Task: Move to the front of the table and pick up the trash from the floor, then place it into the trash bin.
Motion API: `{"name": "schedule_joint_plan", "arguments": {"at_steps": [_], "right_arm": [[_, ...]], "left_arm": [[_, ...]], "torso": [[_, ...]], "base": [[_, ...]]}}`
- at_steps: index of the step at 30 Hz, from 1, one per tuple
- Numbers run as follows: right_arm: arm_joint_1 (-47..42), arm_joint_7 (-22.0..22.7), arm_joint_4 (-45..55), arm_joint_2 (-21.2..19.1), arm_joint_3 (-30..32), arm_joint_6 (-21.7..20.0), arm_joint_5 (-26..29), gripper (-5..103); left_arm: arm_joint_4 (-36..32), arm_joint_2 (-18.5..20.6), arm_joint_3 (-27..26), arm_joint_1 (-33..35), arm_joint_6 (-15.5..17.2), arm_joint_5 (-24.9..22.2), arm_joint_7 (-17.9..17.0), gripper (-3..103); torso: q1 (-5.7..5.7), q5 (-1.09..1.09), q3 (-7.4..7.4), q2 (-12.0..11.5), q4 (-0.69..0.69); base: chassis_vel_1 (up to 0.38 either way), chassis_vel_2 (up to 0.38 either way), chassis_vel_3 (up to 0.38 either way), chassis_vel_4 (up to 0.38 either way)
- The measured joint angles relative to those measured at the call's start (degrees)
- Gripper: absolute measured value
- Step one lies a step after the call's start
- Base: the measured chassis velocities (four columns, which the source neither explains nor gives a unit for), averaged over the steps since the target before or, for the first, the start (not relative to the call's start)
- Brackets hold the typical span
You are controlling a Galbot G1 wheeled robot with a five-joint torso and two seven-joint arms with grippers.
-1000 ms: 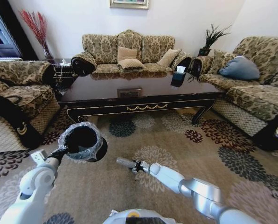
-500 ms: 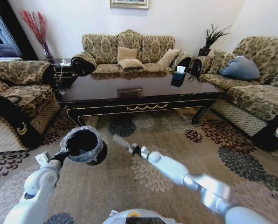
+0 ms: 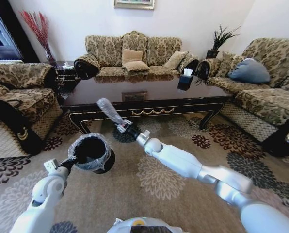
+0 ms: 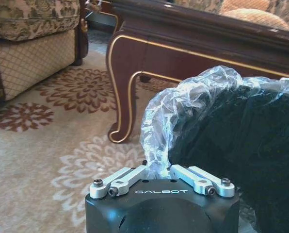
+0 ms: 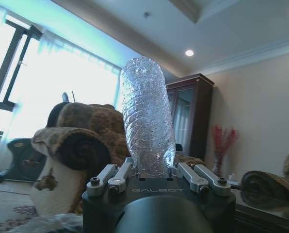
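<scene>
The trash bin [image 3: 92,153], black and lined with a crinkly clear bag, hangs above the carpet at the lower left. My left gripper [image 3: 70,164] is shut on its rim, and the left wrist view shows the fingers [image 4: 116,178] pinching the bag-covered edge of the bin [image 4: 241,141]. My right gripper [image 3: 125,127] is shut on the neck end of a clear ribbed plastic bottle [image 3: 107,110], the trash, which slants up and to the left, above and beyond the bin's mouth. In the right wrist view the bottle [image 5: 147,121] stands straight up from the right gripper [image 5: 152,171]. The dark glossy table [image 3: 149,94] stands just behind.
Patterned sofas ring the table: one behind [image 3: 135,56], one on the left [image 3: 18,97], one on the right [image 3: 265,92]. A tissue box [image 3: 185,80] sits on the tabletop. A curved table leg [image 4: 120,97] stands close to the bin. Flowered carpet [image 3: 183,145] lies open ahead.
My right arm has swung the bottle up from low and level over the carpet, forward and left towards the table. The bin has shifted slightly to the right.
</scene>
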Motion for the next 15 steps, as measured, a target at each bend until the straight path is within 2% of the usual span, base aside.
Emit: {"name": "schedule_joint_plan", "arguments": {"at_steps": [7,13,14,15], "right_arm": [[2.11,1.14,-1.02,4.89,-4.57,-0.08,-1.01,28],[2.12,1.50,-1.96,6.23,-5.80,0.34,-1.10,28],[2.11,1.78,-1.91,6.19,-6.10,0.34,-1.23,25],[2.09,1.93,-1.89,6.12,-6.26,0.34,-1.39,30]], "left_arm": [[-3.15,-0.37,3.92,0.12,-0.08,0.03,-0.51,2],[-3.78,-1.05,6.47,-0.13,-0.41,1.51,-0.61,2],[-3.87,-1.18,6.48,-0.13,-0.46,1.59,-0.59,2],[-3.94,-1.25,6.41,-0.09,-0.51,1.62,-0.58,2]], "torso": [[0.00,0.00,0.00,0.00,0.01],[0.00,0.00,0.00,0.00,0.00],[0.00,0.00,0.00,0.00,0.00],[0.00,0.00,0.00,0.00,0.00]], "base": [[0.000,0.000,0.000,0.000],[0.000,0.000,0.000,0.000],[0.000,0.000,0.000,0.000],[0.000,0.000,0.000,0.000]]}}
